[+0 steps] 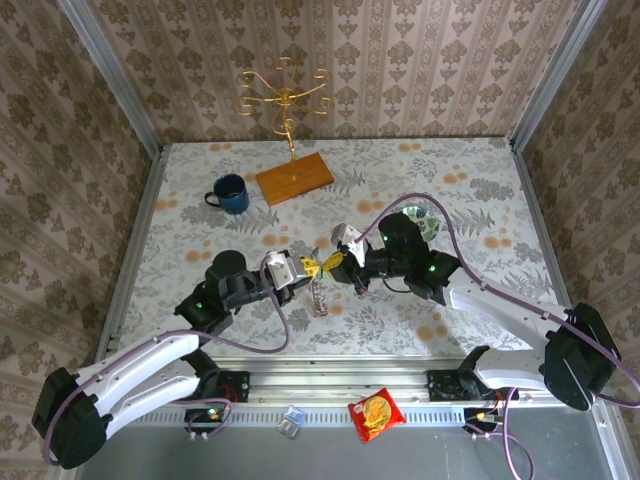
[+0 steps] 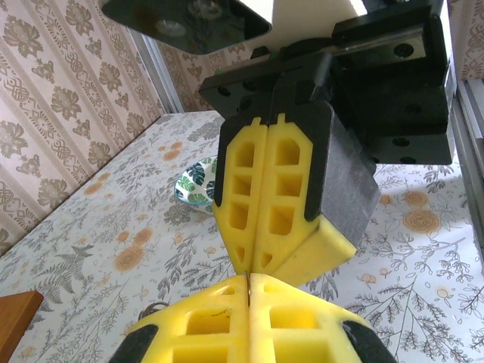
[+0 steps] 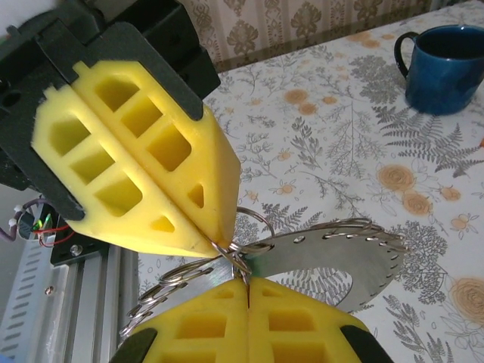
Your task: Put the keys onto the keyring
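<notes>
Grippers meet over the middle of the floral table in the overhead view: the left gripper (image 1: 309,268) and the right gripper (image 1: 338,261) come tip to tip. The keyring (image 1: 320,294) hangs between them as a short string of wire loops. A blue mug (image 1: 230,193) and a wooden board (image 1: 293,177) carrying a gold stand (image 1: 285,100) sit towards the back, left of centre. A leaf-patterned bowl (image 1: 424,220) lies behind the right arm. A red packet (image 1: 376,413) rests on the near rail.

Left wrist camera: its own yellow fingers (image 2: 204,327) are pressed together, and the right gripper's pads above are likewise closed, with the tips almost touching.

Right wrist camera: the left gripper's tips pinch the thin loops of the keyring. A flat silver curved plate (image 3: 325,261), with wire rings through holes along its edge, reaches rightward from that cluster. The right gripper's own fingers (image 3: 302,329) are closed just beneath the rings; what they nip cannot be made out.
</notes>
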Robot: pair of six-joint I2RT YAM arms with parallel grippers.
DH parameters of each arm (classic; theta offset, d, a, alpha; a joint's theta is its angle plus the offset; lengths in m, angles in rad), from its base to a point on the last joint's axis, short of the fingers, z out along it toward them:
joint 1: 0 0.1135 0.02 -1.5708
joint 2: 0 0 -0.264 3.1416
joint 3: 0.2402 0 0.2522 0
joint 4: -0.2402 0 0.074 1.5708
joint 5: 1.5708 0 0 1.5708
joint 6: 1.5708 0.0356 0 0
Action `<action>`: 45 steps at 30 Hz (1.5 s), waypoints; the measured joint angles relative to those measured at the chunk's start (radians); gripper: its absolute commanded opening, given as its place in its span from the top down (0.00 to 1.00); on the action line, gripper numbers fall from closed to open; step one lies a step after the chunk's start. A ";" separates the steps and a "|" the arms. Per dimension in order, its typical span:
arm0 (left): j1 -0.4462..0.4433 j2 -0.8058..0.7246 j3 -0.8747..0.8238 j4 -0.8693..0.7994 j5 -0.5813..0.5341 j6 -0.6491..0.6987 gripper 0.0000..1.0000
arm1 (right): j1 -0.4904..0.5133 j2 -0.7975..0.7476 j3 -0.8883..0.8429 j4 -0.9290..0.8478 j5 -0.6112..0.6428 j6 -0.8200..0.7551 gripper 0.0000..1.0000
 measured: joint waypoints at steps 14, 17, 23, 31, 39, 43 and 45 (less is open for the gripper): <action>-0.013 0.000 0.000 0.033 -0.007 0.000 1.00 | -0.001 0.006 -0.003 0.036 -0.009 -0.002 0.72; -0.013 0.000 -0.001 0.045 -0.006 -0.001 1.00 | -0.001 0.005 -0.008 0.056 -0.008 -0.008 0.70; -0.013 0.000 -0.017 0.074 0.003 -0.027 1.00 | -0.001 -0.011 -0.046 0.101 -0.008 -0.066 0.71; -0.012 0.000 -0.037 0.113 0.030 -0.076 1.00 | -0.017 -0.031 -0.070 0.138 -0.022 -0.117 0.70; 0.001 0.017 -0.054 0.186 0.063 -0.132 1.00 | -0.031 -0.061 -0.088 0.164 -0.071 -0.157 0.72; 0.001 0.027 -0.056 0.208 0.071 -0.148 1.00 | -0.031 -0.058 -0.088 0.182 -0.100 -0.161 0.76; 0.002 0.029 -0.057 0.218 0.077 -0.154 1.00 | -0.031 -0.052 -0.088 0.185 -0.108 -0.162 0.78</action>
